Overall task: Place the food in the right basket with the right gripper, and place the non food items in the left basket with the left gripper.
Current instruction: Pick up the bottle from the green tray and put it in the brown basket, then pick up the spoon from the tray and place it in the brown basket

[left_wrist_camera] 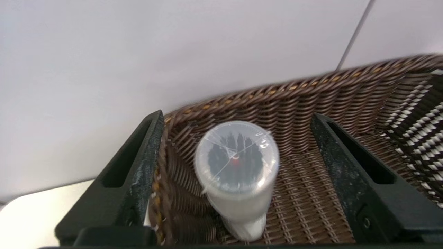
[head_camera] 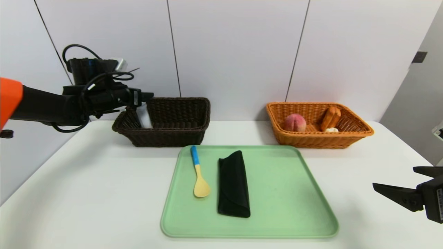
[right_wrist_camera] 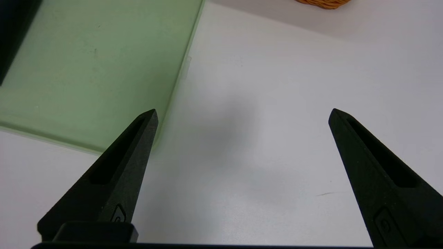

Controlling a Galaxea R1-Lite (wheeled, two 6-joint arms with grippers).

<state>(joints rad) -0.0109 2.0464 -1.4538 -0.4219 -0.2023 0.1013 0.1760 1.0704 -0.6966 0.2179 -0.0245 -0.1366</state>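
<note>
The left gripper (left_wrist_camera: 238, 121) hangs spread over the dark basket (head_camera: 173, 133), where a clear tube (left_wrist_camera: 237, 166) lies loose. The white table (head_camera: 86, 193) meets a pale panelled wall (head_camera: 235, 45); the right gripper (right_wrist_camera: 242, 114) idles agape.

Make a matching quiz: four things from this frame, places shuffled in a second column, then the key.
Things
1. spoon
2. peach
3. white tube
4. right gripper

Places
A. in the brown basket, between the open fingers of the left gripper
B. over the bare table, beside the tray's right edge
C. on the green tray, left of the black pouch
D. in the orange basket

Pairs: 1-C, 2-D, 3-A, 4-B
</note>
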